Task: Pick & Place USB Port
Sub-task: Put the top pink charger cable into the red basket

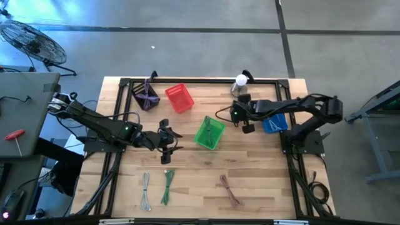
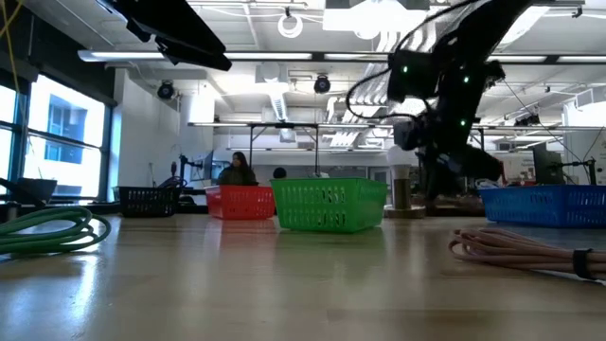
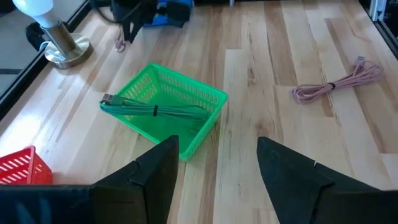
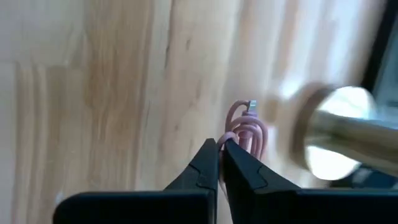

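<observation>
On the table's left half the left gripper waits with fingers spread and empty, just short of the green basket, while at back left the black basket holds a purple cable and the red basket looks empty. The green basket already holds a coiled green USB cable — and to its right the right gripper is clenched on a coiled pink USB cable, held above the table beside the lamp base. The judgement is that it should carry the coil level, well clear of the lamp, and release only when squarely over its basket — likely the red basket, which looks empty.
</observation>
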`<state>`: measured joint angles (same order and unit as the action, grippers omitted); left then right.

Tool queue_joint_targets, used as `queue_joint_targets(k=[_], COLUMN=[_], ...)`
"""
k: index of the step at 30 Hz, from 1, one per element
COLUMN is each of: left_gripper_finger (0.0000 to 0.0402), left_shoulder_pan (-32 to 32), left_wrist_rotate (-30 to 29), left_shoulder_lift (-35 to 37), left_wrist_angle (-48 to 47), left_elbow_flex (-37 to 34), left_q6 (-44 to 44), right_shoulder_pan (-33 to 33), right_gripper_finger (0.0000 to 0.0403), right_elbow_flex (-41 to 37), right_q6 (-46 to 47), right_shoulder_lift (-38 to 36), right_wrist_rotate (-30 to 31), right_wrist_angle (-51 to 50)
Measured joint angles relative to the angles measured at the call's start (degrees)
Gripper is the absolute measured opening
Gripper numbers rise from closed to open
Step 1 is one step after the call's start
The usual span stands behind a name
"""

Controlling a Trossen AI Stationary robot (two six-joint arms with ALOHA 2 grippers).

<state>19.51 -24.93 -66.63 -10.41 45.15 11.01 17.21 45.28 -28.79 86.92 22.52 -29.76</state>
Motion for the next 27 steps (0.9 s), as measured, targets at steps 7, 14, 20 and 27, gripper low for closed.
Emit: queue_joint_targets(k=[7, 14, 20, 27], left_gripper_finger=[0.0211, 0.0211, 0.0211, 0.0211], left_shoulder_pan=[0.0, 0.0, 0.0, -0.1], left_wrist_rotate=[-1.5, -3.1, -8.2, -17.8], left_shoulder_lift=[0.0, 0.0, 0.0, 0.0], left_wrist_angle=[0.0, 0.0, -0.5, 3.5], left_elbow_flex=[0.0, 0.0, 0.0, 0.0], left_q6=[1.3, 1.3, 1.3, -3.3], right_shoulder_pan=[-5.1, -7.9, -6.2, -6.7], right_gripper_finger=[0.0001, 0.0001, 0.0, 0.0], right_elbow_flex=[0.0, 0.1, 0.2, 0.2], right_q6=[1.9, 3.2, 10.0, 13.3], right_shoulder_lift=[-10.2, -20.2, -21.7, -21.2], right_wrist_rotate=[0.6, -13.1, -29.7, -40.4], right_wrist_angle=[3.2, 18.8, 34.6, 39.0])
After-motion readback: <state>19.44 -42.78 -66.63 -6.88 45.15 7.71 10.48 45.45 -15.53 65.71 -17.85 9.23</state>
